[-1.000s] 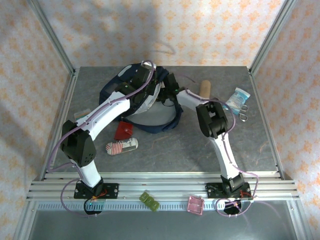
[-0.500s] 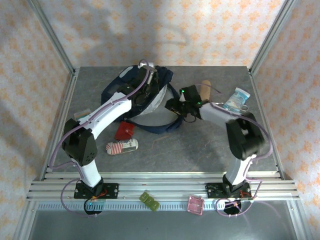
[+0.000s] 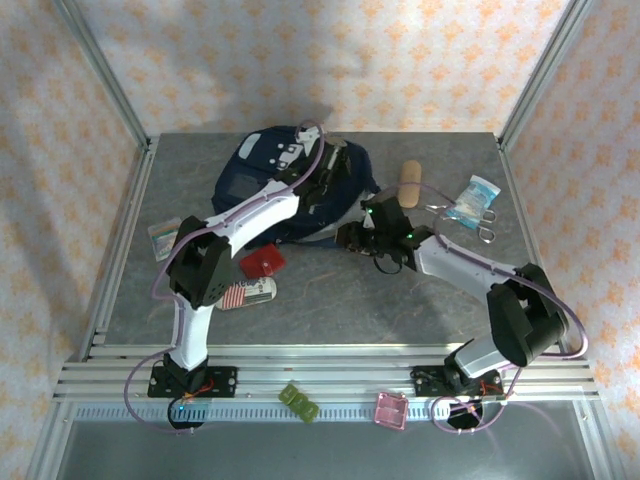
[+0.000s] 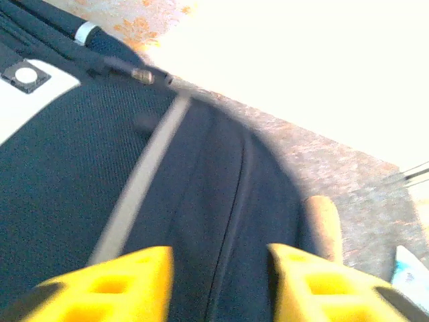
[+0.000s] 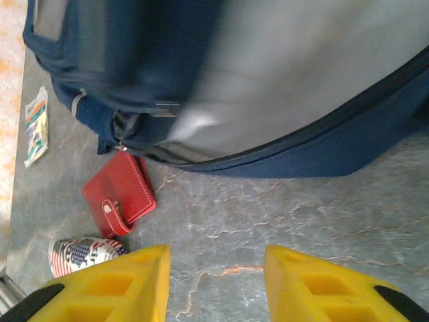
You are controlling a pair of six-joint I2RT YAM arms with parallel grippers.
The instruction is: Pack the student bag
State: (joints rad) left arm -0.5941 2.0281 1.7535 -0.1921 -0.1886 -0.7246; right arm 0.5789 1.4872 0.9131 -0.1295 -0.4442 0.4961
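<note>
Student bag (image 3: 265, 180) lies at the table's (image 3: 330, 310) 11 o'clock, domed and face-up. Its long axis seems to run roughly from 9 to 3 o'clock. A red wallet (image 3: 263, 261) sits just off its 6 o'clock edge, with a stars-and-stripes pouch (image 3: 245, 293) nearer the bases.

The left gripper (image 4: 218, 268) hangs right over the bag's 3 o'clock end, fingers apart with nothing between them, and it is the nearer one. The right gripper (image 5: 214, 275), also spread and empty, sits low over bare table. From there the bag is at about 11 o'clock, so any next reach goes that way.

A second ago the bag gaped with its pale lining showing and both grippers at its mouth. Now it looks only partly closed over, its strap loop is drawn in, and the right arm has swung out low.
</note>
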